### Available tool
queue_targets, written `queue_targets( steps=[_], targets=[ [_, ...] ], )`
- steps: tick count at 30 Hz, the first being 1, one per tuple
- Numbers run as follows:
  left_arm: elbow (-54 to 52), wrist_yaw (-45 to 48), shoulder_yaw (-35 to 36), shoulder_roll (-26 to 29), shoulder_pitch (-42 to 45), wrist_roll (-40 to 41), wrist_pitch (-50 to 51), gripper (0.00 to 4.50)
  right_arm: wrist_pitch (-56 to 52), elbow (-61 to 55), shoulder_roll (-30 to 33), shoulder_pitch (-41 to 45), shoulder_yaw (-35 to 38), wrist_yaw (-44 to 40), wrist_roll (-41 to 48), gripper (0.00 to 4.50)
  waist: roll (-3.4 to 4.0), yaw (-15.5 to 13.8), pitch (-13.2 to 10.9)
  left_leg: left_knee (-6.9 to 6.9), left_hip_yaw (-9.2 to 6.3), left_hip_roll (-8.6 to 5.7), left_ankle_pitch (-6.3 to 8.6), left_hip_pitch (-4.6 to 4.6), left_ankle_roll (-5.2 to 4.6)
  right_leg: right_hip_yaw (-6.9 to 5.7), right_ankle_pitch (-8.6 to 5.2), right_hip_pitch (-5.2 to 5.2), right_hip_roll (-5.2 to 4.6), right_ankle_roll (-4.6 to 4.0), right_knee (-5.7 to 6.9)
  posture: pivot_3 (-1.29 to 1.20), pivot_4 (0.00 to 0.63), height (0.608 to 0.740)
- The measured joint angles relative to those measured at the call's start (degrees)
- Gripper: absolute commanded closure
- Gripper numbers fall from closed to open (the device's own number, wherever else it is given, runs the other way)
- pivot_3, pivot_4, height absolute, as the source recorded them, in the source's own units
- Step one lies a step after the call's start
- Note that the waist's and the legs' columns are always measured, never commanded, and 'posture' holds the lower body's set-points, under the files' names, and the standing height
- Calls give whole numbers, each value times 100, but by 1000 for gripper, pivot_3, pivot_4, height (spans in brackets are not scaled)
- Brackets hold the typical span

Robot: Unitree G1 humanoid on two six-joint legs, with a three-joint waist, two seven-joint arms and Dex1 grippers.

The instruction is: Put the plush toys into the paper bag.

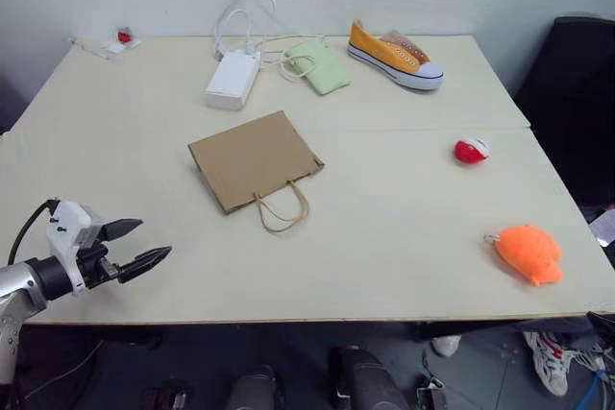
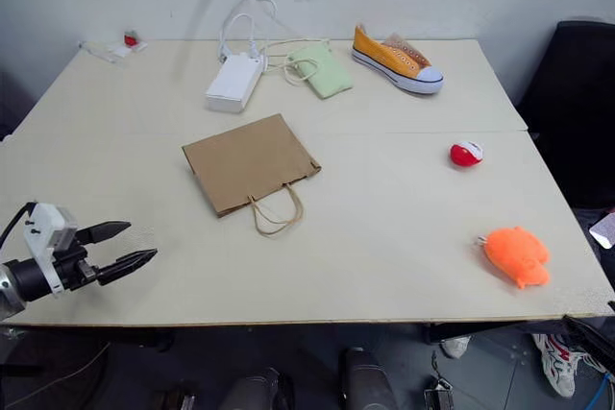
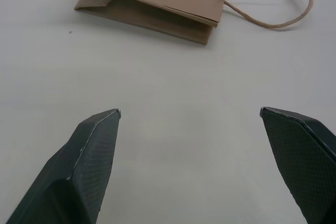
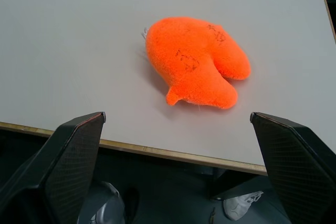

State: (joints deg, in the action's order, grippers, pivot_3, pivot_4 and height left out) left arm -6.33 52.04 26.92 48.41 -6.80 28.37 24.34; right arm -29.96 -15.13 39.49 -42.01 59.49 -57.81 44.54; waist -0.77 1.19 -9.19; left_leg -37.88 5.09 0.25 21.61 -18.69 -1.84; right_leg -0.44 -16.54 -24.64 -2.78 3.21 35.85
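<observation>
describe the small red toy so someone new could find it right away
Start at the orange sneaker along the table's far edge, then come toward the near right. The red-and-white plush toy lies alone there, beyond the orange plush toy. It is round, smaller and two-coloured.

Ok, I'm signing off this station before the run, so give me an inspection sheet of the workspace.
Surface: pale table, two boards butted together, seam visible.
Job's things: paper bag lying flat, handles toward the robot; orange plush toy near the right front corner; red-and-white plush toy farther back, right side.
Clutter: orange sneaker, green pouch, white box, small red item at the far left corner.
Grippers: left gripper open over the front left edge; right gripper open, facing the orange plush toy.
Cables: white cable looped behind the white box.
Surroundings: dark chair on the right.
</observation>
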Motion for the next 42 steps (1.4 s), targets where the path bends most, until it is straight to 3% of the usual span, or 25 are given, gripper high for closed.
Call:
queue_targets(
  steps=[17, 22, 25, 30, 34, 41, 42],
  targets=[
    [-135, -180, -143, -10, 254, -107, 11, 31, 113, 153, 65, 137, 0, -38, -60, 0, 4, -10, -3, 1, 0, 0, 0, 0, 1, 0, 0, 0, 0, 0, 0, 0, 150, 740],
    [-530, -151, -525, 15, 1061, -19, 153, 31, -361, -819, 540, 480, 26, 120, 507, 0, 6, -12, -3, 0, 1, 0, -8, 1, 11, -5, 3, 4, -4, 5, 5, 0, 150, 740],
    [-610, 157, -1266, 49, 1919, -137, 50, 31, -619, -1584, 918, 864, -104, 264, 910, 0, 4, -41, -3, 0, -2, 0, -34, -2, 48, -11, 4, 3, 0, 7, 5, 0, 150, 740],
    [222, 879, -2693, 13, 3135, -1227, -1375, 31, -806, -2532, 1492, 1767, -1107, 612, 1238, 0, 4, -96, -3, -4, -1, 0, -39, -5, 48, -14, 5, 0, 9, 9, 2, 0, 150, 740],
    [1480, 1039, -3393, -581, 3920, -1918, -2426, 31, -886, -2778, 1674, 2851, -2306, 1034, 1300, 0, -7, -115, -9, -40, -6, 0, -45, -43, 35, -21, 12, -19, 9, 21, 9, 0, 150, 740],
    [2806, 1258, -3859, -1244, 4794, -2429, -3603, 31, -1107, -2958, 1374, 4760, -4398, 1944, 1306, 0, -21, -107, -16, -105, -11, 6, -45, -126, 31, -33, 13, -85, 9, 24, 30, 0, 150, 740],
    [2966, 1291, -3889, -1315, 4858, -2452, -3723, 214, -1134, -2934, 1306, 4903, -4576, 2042, 1250, 0, -20, -107, -16, -122, -13, 8, -44, -146, 29, -37, 14, -100, 10, 25, 39, 0, 150, 740]
  ],
)
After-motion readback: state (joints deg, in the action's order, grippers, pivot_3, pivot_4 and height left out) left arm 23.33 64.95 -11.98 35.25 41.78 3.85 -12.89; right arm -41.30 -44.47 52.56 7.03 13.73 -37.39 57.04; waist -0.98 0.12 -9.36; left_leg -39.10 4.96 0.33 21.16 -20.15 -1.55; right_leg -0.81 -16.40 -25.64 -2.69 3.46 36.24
